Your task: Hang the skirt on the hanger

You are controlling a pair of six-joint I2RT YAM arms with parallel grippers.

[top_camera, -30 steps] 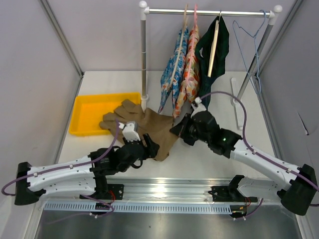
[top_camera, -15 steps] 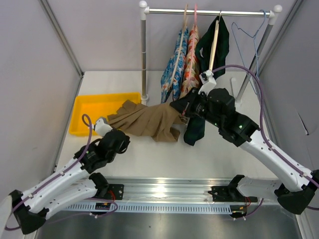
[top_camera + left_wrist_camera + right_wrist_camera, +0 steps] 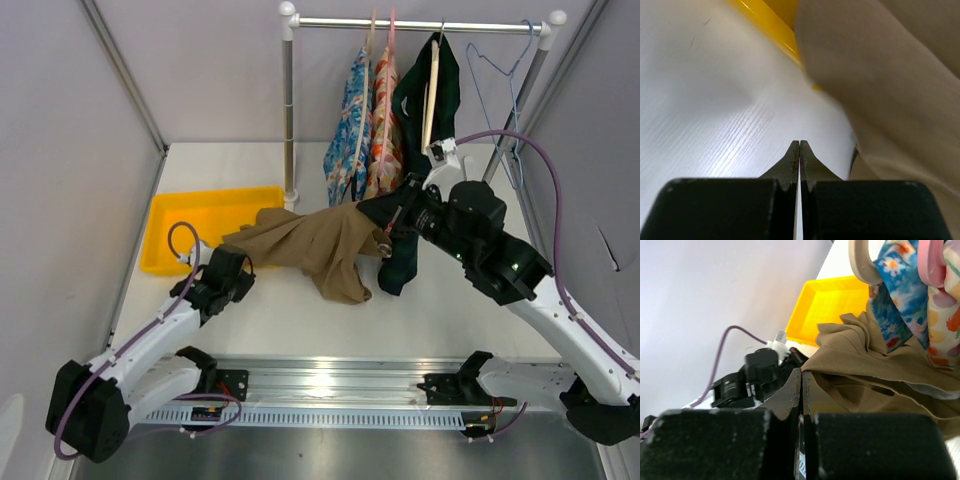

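The tan skirt [image 3: 320,245] hangs stretched above the table, its left end trailing over the corner of the yellow tray [image 3: 185,225]. My right gripper [image 3: 385,232] is shut on the skirt's right end; in the right wrist view the skirt [image 3: 875,365] runs out from that gripper's closed tips [image 3: 801,371]. My left gripper [image 3: 240,270] is low by the skirt's left end, shut with nothing in it. From the left wrist, the left gripper [image 3: 799,142] has the skirt [image 3: 890,75] just to its right. The pale blue wire hanger [image 3: 497,75] hangs at the rail's right end, bare.
On the white rail [image 3: 420,24] hang two floral garments [image 3: 362,130] and a dark green plaid garment [image 3: 415,110], close behind my right gripper. The rack's left post [image 3: 289,120] stands beside the tray. Grey walls close in both sides of the table.
My left gripper has shut and drawn back left, from the skirt's middle to its left end. My right gripper has lifted the skirt up and right, toward the hanging garments.
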